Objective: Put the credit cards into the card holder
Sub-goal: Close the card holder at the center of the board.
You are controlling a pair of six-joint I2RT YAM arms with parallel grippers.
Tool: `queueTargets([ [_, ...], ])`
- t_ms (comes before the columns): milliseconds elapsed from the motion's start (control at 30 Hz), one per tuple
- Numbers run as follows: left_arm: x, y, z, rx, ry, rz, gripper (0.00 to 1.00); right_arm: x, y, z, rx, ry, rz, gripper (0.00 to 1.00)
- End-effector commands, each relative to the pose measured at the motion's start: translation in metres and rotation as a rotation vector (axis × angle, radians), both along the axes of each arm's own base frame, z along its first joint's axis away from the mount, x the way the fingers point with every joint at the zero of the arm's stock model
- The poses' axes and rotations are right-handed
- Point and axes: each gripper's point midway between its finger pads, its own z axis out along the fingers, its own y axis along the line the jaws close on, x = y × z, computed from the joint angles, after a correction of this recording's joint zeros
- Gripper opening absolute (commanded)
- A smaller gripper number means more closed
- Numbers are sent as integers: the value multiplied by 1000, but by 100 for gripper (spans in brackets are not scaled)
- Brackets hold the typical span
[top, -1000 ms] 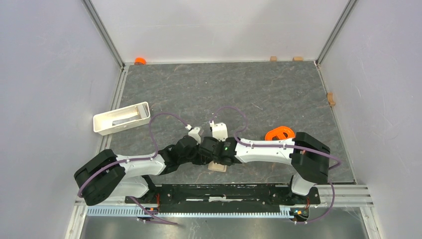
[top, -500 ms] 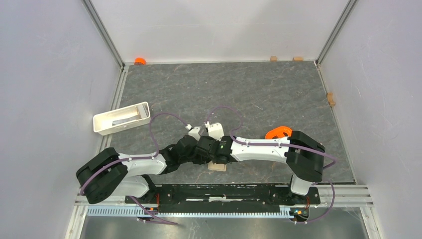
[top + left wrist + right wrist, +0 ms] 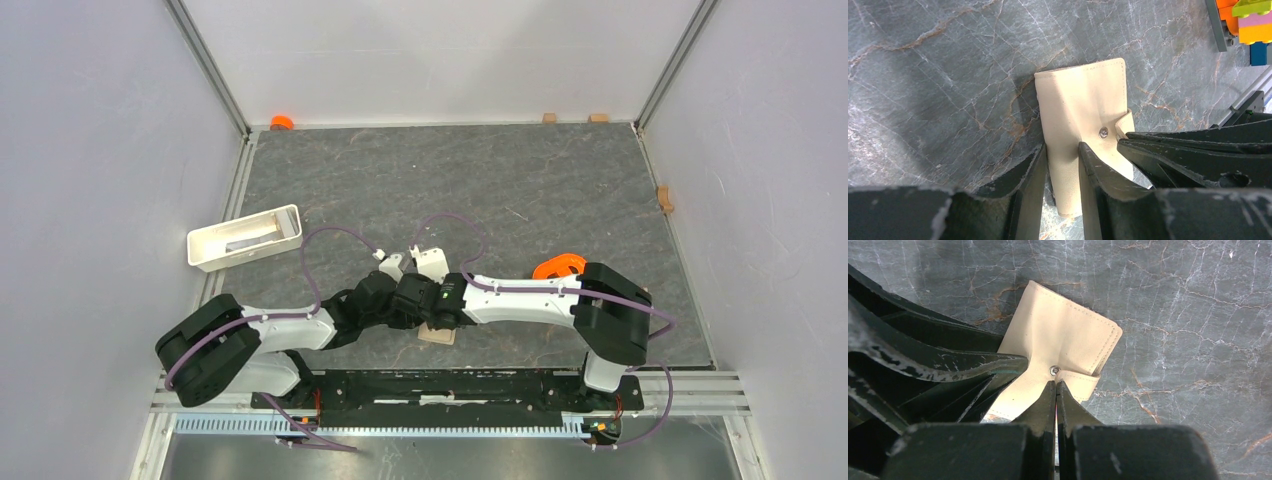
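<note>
The card holder (image 3: 437,335), a beige wallet with a snap tab, lies closed on the table near the front middle. It is clear in the left wrist view (image 3: 1083,100) and the right wrist view (image 3: 1063,335). My left gripper (image 3: 1062,147) is closing on its near edge, with wallet material filling the gap between the fingers. My right gripper (image 3: 1055,382) is shut, its tips pressed at the snap beside the tab. Its fingers (image 3: 1173,145) show in the left wrist view. Both grippers meet over the wallet in the top view (image 3: 415,305). No credit card is clearly visible.
A white tray (image 3: 235,258) stands at the left with a grey flat piece inside. An orange object (image 3: 560,266) lies behind the right arm. Toy bricks (image 3: 1248,20) lie to the right of the wallet. Small wooden blocks (image 3: 665,197) sit along the far and right edges.
The right arm has shifted a little left, bringing its gripper closer to the left one over the wallet. The wallet has not visibly moved.
</note>
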Motion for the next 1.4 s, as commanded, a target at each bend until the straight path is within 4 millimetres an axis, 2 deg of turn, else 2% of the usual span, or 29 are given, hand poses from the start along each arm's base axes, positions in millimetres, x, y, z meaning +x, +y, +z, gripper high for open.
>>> queueTargets([
  [0, -20, 27, -37, 163, 95, 1, 38, 7, 23, -2, 37, -17, 12, 0],
  [400, -21, 26, -37, 159, 96, 2, 37, 11, 24, -6, 41, -21, 4, 0],
  [1367, -21, 27, -37, 158, 95, 4, 35, 8, 14, -25, -19, 15, -7, 0],
])
